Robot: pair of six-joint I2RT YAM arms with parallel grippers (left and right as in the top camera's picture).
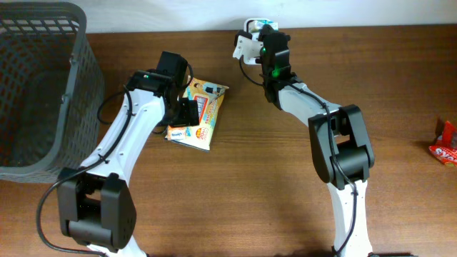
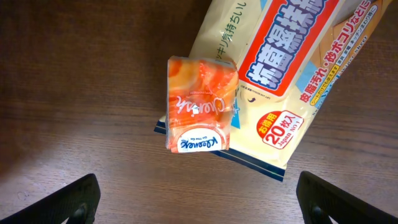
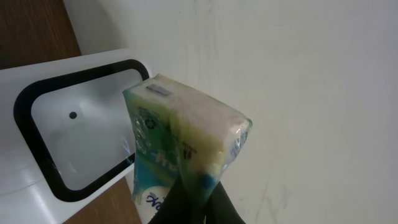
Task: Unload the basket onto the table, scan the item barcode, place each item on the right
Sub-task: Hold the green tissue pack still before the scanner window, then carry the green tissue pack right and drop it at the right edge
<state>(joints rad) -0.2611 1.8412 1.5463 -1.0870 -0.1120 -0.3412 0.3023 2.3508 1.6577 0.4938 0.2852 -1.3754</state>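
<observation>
The right gripper (image 3: 196, 200) is clenched on the lower end of a green tissue pack (image 3: 186, 137), its dark fingers pinching the teal bottom of the wrapper. The pack stands up out of the fingers, its long axis running away from the gripper and leaning toward the upper left. One broad side is turned to the dark-rimmed window of the white scanner (image 3: 74, 130) just beside it. A small pale label sits near the pack's top end, and white lettering shows on the teal part, but both are too blurred to read. From overhead this pack is at the far edge of the wooden table (image 1: 271, 164), next to the scanner. The left gripper (image 2: 199, 205) is spread wide and grasps nothing. It hangs over an orange tissue pack (image 2: 199, 106), whose oval logo, seen upside down, appears to read Kleenex. That pack lies on a cream wipes packet (image 2: 292, 81) printed with Japanese characters, "20" and "Japan No.1". A grey mesh basket (image 1: 43, 93) stands at the left, and a red snack packet (image 1: 446, 143) lies at the right edge.
</observation>
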